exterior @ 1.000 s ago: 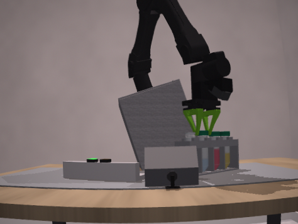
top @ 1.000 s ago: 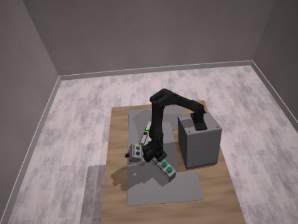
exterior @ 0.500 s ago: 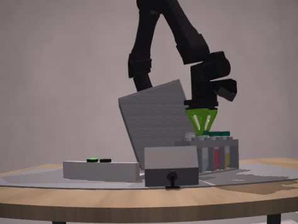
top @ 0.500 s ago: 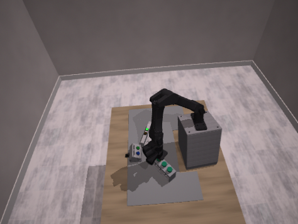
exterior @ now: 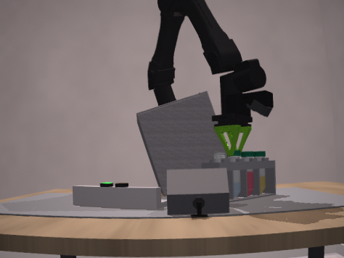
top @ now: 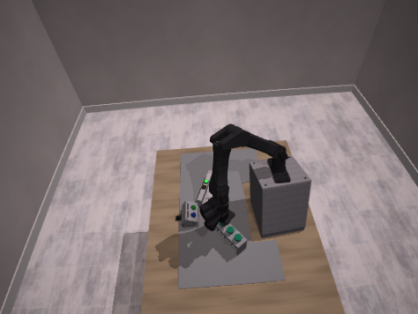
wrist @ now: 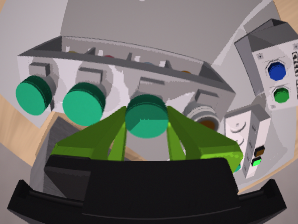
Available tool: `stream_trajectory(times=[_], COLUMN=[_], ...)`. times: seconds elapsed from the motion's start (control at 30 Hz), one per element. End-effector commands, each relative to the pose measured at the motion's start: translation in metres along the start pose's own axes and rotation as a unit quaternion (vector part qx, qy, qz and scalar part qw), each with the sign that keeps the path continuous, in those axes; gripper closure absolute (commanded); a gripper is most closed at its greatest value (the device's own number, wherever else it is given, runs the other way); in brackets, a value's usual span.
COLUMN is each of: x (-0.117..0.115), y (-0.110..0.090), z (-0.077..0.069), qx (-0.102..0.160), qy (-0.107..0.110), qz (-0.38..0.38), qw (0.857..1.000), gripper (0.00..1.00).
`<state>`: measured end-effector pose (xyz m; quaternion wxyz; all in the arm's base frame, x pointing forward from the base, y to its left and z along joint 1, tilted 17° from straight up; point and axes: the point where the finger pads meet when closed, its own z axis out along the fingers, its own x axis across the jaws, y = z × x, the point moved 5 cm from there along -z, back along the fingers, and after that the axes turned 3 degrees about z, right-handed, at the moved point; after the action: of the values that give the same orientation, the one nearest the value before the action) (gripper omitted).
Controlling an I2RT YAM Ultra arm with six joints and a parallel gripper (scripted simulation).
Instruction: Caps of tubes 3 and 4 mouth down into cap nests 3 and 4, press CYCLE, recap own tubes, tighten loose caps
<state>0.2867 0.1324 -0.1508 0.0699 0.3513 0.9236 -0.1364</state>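
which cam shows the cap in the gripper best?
Wrist. The green cap sits centred between the gripper's green fingers, above the tube station, with an uncapped tube to its right. The exterior view shows the gripper down at the caps, the held one mostly hidden. In the top view the arm covers it.
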Motion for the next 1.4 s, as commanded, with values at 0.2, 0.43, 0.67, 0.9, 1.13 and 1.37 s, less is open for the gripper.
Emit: stream_trajectory(times=[0.2, 0.43, 0.67, 0.9, 1.13, 1.37], x=[-0.0016, -0.0016, -0.0016, -0.0015, -0.0016, -0.0015], y=[0.0047, 0.0047, 0.0047, 0.0048, 0.0047, 0.0048], z=[-0.0042, -0.0040, -0.0036, -0.0036, -0.0036, -0.0041], qx=[-0.009, -0.009, -0.009, -0.009, -0.009, -0.009], qy=[-0.001, 0.000, 0.001, 0.001, 0.001, 0.001], qz=[0.158, 0.240, 0.351, 0.360, 0.360, 0.341], qw=[0.987, 0.971, 0.936, 0.933, 0.933, 0.940], gripper=[1.00, 1.00, 1.00, 1.00, 0.51, 0.51])
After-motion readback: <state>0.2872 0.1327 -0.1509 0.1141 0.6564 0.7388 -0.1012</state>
